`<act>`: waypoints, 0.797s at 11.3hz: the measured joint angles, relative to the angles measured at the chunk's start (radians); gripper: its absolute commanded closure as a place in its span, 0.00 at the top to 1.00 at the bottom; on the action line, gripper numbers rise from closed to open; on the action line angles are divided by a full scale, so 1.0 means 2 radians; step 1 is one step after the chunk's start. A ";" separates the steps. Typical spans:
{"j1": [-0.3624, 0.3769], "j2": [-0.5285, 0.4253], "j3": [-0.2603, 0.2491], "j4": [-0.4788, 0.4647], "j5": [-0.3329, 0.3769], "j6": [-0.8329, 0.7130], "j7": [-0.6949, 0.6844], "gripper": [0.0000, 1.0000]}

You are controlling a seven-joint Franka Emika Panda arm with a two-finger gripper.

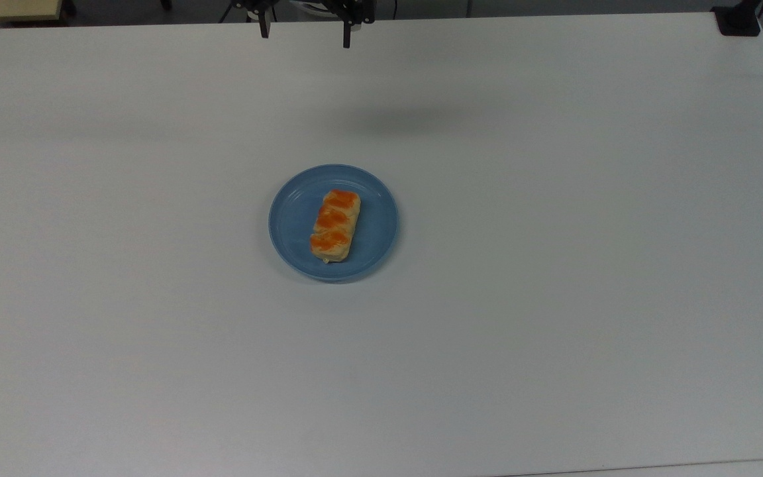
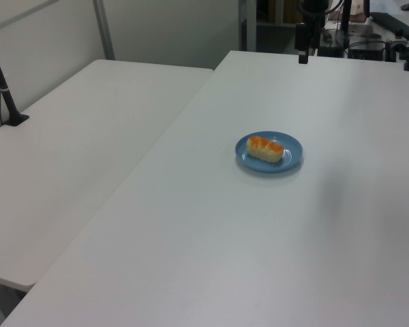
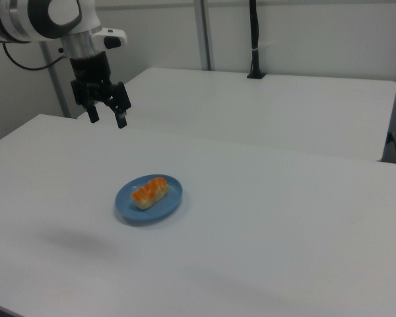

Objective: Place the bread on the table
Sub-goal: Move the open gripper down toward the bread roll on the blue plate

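The bread (image 1: pixel 336 225), a small pale-tan loaf with three orange glazed patches, lies on a round blue plate (image 1: pixel 375 228) near the middle of the white table (image 1: pixel 554 298). The left view shows the bread (image 2: pixel 265 148) on the plate (image 2: pixel 290 157), and so does the right view: bread (image 3: pixel 149 192), plate (image 3: pixel 168 205). My gripper (image 1: pixel 305 33) hangs high over the table's far edge at the top of the top view, well away from the plate. In the right view the gripper (image 3: pixel 107 120) is open, its black fingers spread with nothing between them.
A second white table (image 2: pixel 88 150) adjoins on the left view's left, with a black post (image 2: pixel 3 85) clamped on it. A black clamp (image 1: pixel 738 21) sits at the top view's upper right corner. Bare tabletop surrounds the plate on all sides.
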 measured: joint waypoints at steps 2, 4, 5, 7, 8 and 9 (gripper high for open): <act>0.000 0.000 0.000 0.000 0.000 0.000 -0.001 1.00; 0.000 0.001 0.000 0.000 0.000 0.000 -0.001 1.00; 0.000 0.001 0.000 0.000 0.000 0.000 -0.002 1.00; 0.000 0.001 0.000 0.000 0.000 0.000 -0.005 1.00; 0.000 0.001 0.000 0.000 0.000 0.000 -0.006 1.00; 0.000 0.002 0.000 -0.001 0.000 0.000 -0.007 1.00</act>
